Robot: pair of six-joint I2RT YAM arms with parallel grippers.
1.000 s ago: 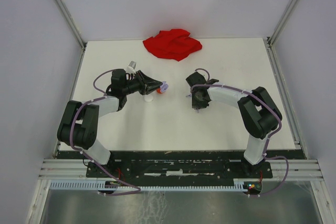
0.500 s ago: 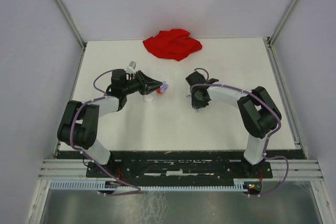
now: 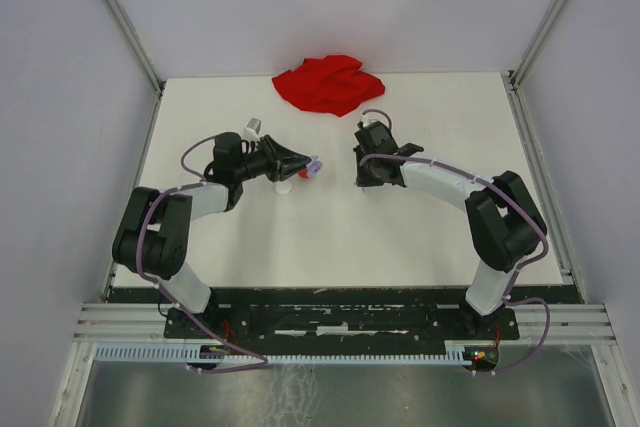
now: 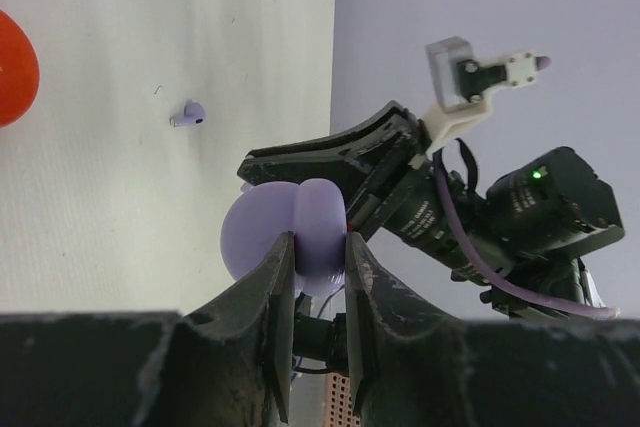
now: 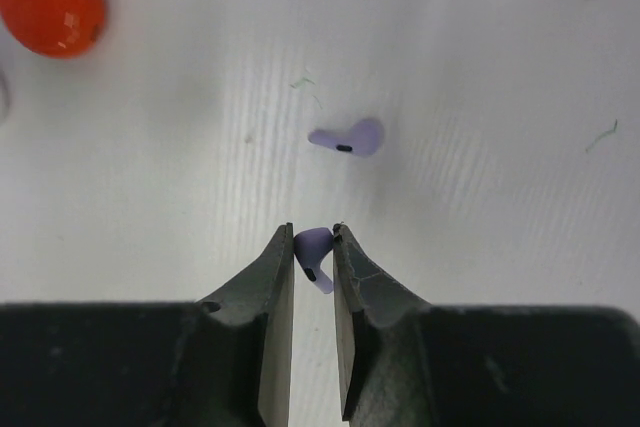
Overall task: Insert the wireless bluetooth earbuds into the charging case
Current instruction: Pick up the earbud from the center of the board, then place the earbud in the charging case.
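Left gripper [image 4: 318,244]: clamped on the lavender charging case [image 4: 260,232], held out toward the right arm | Right gripper [image 5: 313,235]: nearly closed, pinching one lavender earbud [image 5: 312,245] over the white table [image 5: 500,97] | Second lavender earbud [image 5: 350,137]: lying loose just ahead (stem pointing left) | Red disc [image 5: 50,2]: far left | Red cloth [image 3: 328,84]: table's far edge

Smooth plastic against a matt, finely ribbed white tabletop [image 5: 480,67]
The small lavender plastic earbud [image 5: 312,244] and rounded lavender plastic case [image 4: 315,227] look satin-smooth; the round red disc [image 5: 52,2] shines glossy; the crumpled red cloth [image 3: 328,84] is soft and matt.
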